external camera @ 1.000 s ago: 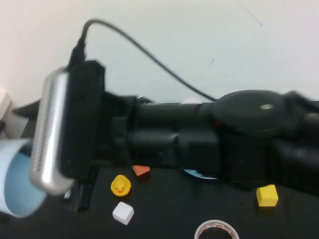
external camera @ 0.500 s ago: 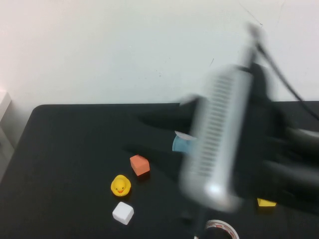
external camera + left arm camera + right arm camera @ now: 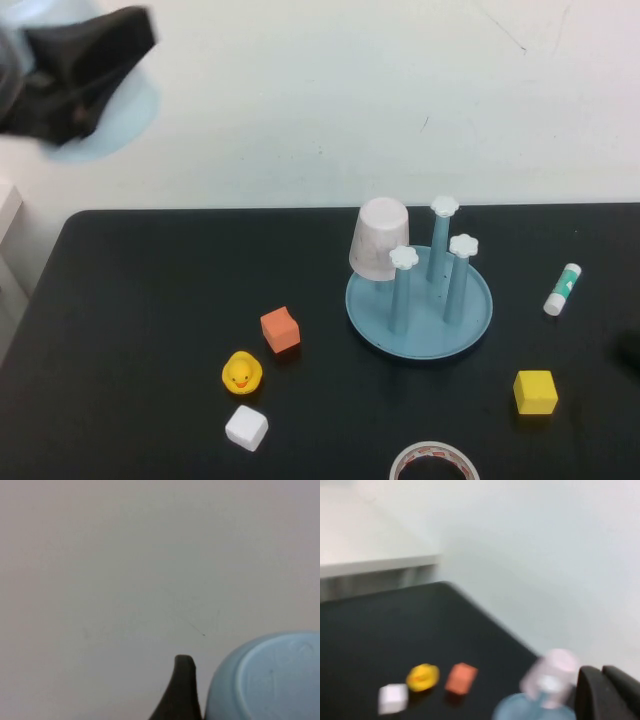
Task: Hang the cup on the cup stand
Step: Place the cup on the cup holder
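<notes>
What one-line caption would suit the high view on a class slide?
Left gripper holds the light blue cup high at upper left; the cup stand carries one pinkish cup.

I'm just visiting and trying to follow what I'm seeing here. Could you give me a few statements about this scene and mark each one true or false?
1. The light blue cup already hangs on the cup stand. False: the left claw holds it up high, at the far left, away from the stand.
2. A pinkish-white cup sits upside down on one of the stand's pegs. True.
3. The yellow duck lies between the orange block and the white block. True.
4. The right claw grips the glue stick. False: it is shut on nothing; the stick lies on the table.
</notes>
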